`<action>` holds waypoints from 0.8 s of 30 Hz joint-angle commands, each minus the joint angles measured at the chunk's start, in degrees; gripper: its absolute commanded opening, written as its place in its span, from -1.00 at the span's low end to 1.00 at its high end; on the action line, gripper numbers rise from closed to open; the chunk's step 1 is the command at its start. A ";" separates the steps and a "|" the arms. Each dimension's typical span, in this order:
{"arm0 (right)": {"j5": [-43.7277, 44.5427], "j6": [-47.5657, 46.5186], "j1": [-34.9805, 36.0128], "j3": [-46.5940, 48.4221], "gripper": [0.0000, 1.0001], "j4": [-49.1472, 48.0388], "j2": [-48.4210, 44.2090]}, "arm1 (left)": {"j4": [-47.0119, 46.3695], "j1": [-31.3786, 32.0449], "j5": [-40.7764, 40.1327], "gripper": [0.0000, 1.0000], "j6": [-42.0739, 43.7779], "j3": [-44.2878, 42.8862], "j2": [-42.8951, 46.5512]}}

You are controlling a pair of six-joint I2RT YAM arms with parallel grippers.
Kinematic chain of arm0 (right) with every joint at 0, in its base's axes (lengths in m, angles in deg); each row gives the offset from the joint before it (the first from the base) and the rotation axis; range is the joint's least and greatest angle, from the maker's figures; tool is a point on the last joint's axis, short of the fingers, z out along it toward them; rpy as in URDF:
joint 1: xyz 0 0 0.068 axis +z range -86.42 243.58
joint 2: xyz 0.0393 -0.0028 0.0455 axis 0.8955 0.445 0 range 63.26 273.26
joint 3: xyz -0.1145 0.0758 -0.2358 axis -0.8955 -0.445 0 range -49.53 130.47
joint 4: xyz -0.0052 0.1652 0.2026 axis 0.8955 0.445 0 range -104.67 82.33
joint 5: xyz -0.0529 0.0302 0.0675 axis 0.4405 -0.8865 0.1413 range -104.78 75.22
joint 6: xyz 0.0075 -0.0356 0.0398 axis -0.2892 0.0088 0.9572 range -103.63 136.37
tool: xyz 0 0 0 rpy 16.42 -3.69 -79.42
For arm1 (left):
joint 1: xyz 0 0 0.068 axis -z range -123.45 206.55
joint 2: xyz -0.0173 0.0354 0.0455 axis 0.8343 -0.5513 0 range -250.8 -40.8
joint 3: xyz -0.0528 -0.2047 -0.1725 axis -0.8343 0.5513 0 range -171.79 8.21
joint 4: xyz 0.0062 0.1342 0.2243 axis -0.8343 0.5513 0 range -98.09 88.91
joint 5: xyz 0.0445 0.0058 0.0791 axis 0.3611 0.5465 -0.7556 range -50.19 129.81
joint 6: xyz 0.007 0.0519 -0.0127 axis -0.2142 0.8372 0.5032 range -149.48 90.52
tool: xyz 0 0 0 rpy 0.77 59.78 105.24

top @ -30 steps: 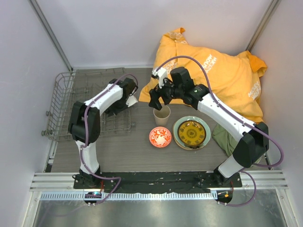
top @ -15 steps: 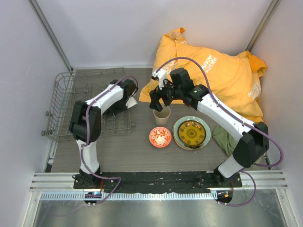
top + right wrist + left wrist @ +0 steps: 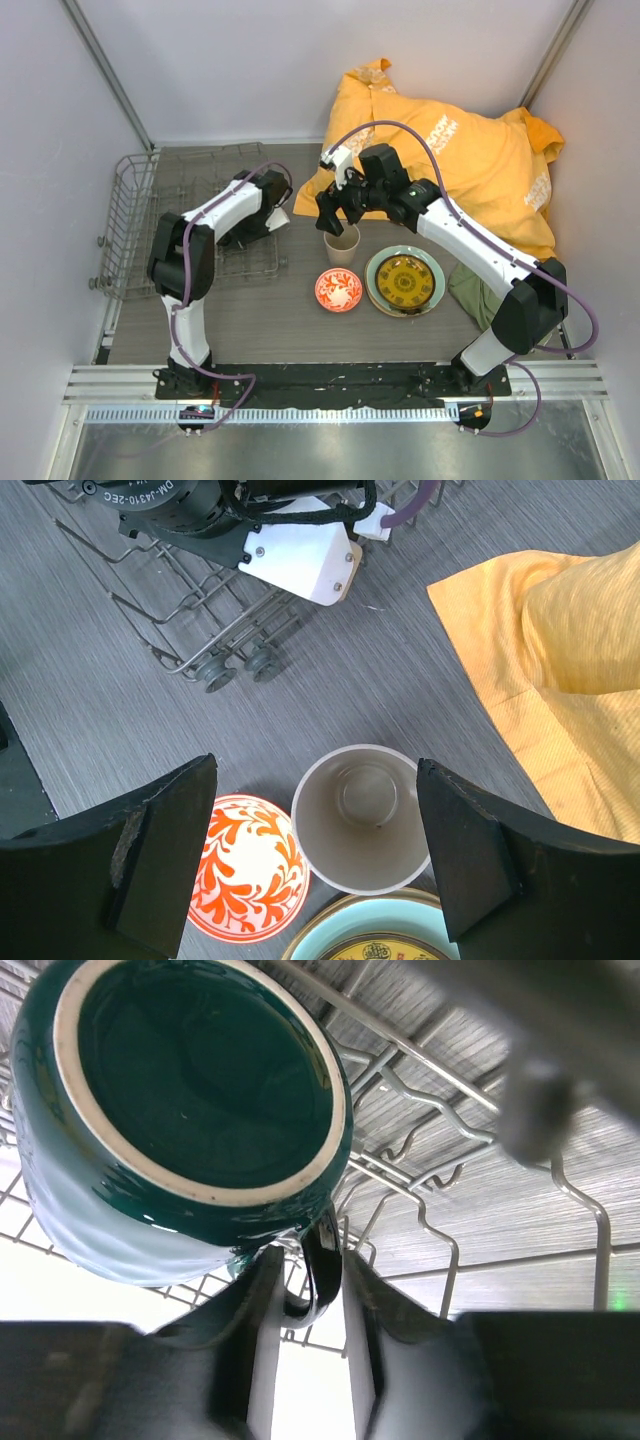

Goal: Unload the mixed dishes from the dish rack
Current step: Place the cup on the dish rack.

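Note:
The dark green mug (image 3: 200,1090) lies tipped in the dish rack (image 3: 135,215), its bottom toward the left wrist camera. My left gripper (image 3: 310,1265) straddles the mug's handle (image 3: 322,1260); the jaws stand slightly apart, with a gap on one side. In the top view the left gripper (image 3: 262,212) covers the mug. My right gripper (image 3: 338,208) hangs open above the upright beige cup (image 3: 362,818), touching nothing. The white-and-red bowl (image 3: 338,290) sits on the table. Beside it, the yellow patterned plate (image 3: 404,280) rests on the pale green plate (image 3: 372,275).
A big orange cloth (image 3: 470,160) is heaped at the back right, near the cup. A dull green cloth (image 3: 470,290) lies right of the plates. The rack's wire prongs (image 3: 430,1150) surround the mug. Walls close in on both sides.
The left jaws have widened a little around the mug handle. The right gripper has barely moved above the cup.

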 commanded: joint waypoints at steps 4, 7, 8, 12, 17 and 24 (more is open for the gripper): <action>0.01 -0.68 0.33 -0.19 0.72 -0.81 -1.49 | -1.59 0.34 -0.35 -0.18 0.36 -0.03 2.86; -0.17 -0.76 0.42 -0.28 0.72 -0.81 -1.40 | -1.50 0.25 1.50 0.01 0.27 -0.82 4.79; -0.17 -0.68 0.42 -0.28 0.72 -0.81 -1.23 | -1.24 0.34 2.11 0.05 0.27 -1.26 5.41; -0.25 -0.76 0.42 -0.54 0.72 -0.90 -1.23 | -0.80 0.25 5.80 0.23 0.18 -2.58 8.65; -0.25 -0.76 0.42 -0.54 0.72 -0.81 -1.23 | -0.36 0.16 9.32 0.34 -0.08 -3.64 11.38; -0.43 -0.85 0.42 -1.07 0.72 -0.90 -1.58 | -1.15 -2.82 18.19 0.46 -1.05 -4.87 14.99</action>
